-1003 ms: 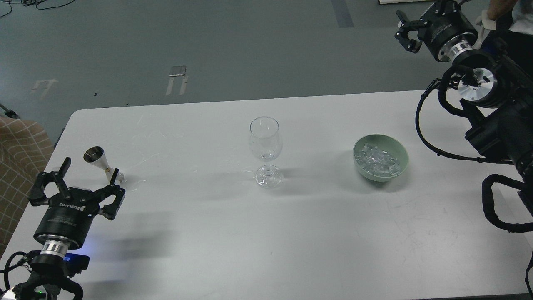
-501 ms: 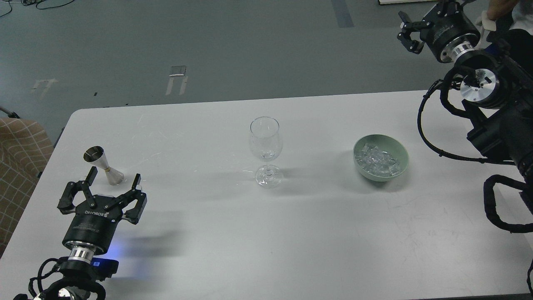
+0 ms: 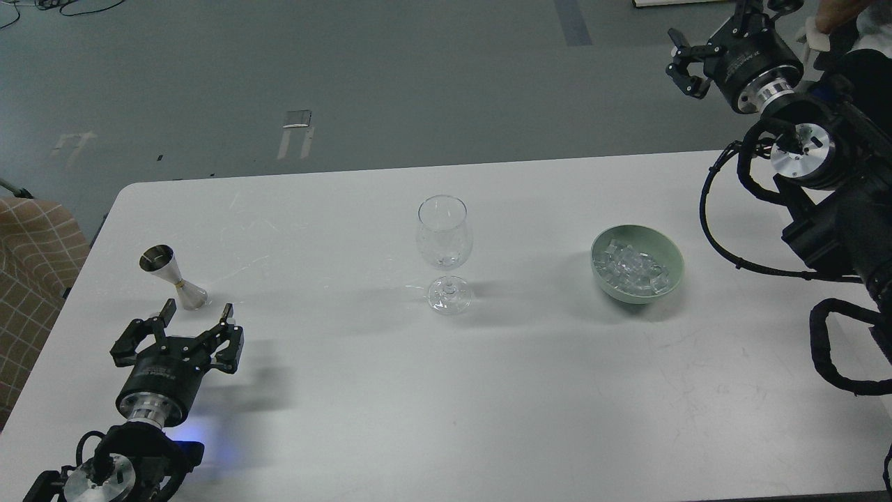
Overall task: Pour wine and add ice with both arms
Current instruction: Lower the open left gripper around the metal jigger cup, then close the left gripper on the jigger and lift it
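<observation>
A clear wine glass (image 3: 444, 247) stands upright in the middle of the white table (image 3: 446, 390). A green bowl (image 3: 637, 263) to its right holds the ice (image 3: 633, 267), several small clear cubes. A steel jigger (image 3: 174, 277) stands at the left; whether it holds wine I cannot tell. My left gripper (image 3: 196, 310) is open and empty, low over the table just in front of the jigger. My right gripper (image 3: 684, 61) is open and empty, raised beyond the table's far right corner.
A checked fabric seat (image 3: 31, 279) stands off the table's left edge. My right arm's body and looped cables (image 3: 829, 230) fill the right side. Grey floor lies beyond the table's far edge.
My left gripper has moved right and lowered toward the table in front of the jigger, staying open. My right gripper has hardly moved.
</observation>
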Motion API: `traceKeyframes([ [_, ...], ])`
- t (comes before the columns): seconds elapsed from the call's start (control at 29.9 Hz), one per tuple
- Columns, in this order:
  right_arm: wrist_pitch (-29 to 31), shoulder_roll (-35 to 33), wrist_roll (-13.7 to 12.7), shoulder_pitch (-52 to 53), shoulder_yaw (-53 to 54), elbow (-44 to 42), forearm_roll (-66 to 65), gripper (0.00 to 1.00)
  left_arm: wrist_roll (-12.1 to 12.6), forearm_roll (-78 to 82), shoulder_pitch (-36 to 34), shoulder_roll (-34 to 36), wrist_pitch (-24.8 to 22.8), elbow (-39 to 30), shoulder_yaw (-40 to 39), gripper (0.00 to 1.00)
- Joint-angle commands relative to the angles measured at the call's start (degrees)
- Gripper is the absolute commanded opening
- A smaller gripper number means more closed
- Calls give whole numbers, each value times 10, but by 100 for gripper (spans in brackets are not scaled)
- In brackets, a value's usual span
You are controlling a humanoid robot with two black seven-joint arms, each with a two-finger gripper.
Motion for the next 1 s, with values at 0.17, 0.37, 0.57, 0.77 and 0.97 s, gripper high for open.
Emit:
traceKeyframes([
  [0.17, -2, -1, 0, 1, 0, -1, 0, 100, 1, -1, -57, -1, 69, 22, -23, 49],
  [0.37, -2, -1, 0, 0, 0, -2, 0, 100, 3, 0, -92, 2, 100, 59, -24, 44],
  [0.57, -4, -4, 0, -4, 0, -3, 0, 100, 5, 0, -123, 5, 111, 110, -24, 42],
  [0.77, -4, -4, 0, -6, 0, -4, 0, 100, 7, -1, -138, 7, 112, 120, -33, 41],
  [0.97, -5, -4, 1, -8, 1, -3, 0, 100, 8, 1, -180, 7, 137, 181, -34, 37],
])
